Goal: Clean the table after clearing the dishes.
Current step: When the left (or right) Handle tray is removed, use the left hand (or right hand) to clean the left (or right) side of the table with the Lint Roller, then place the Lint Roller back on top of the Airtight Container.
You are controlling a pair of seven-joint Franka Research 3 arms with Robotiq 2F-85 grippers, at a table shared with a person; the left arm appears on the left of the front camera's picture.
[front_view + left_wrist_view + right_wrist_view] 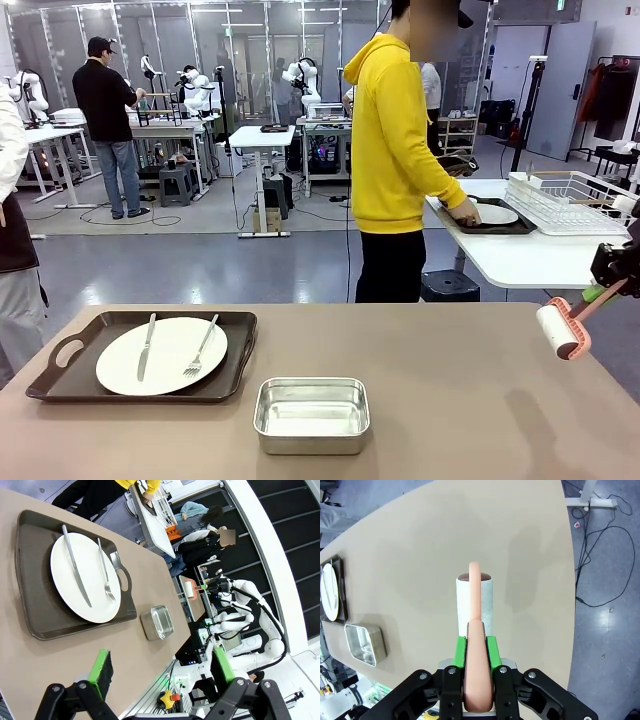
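Over table's (pixel 450 400) right end, lint roller (pixel 560 332) in right tool (pixel 477 647), head down-left; left tool (pixel 160 670) wide.

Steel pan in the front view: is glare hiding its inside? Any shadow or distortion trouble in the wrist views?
Front view: the steel pan shows a pale sheen, but its inside reads clearly as empty. Left wrist view: rolled and wide-angle, so the table runs slantwise. Right wrist view: the lint roller is sharp in the right gripper, with soft shadows beside it.
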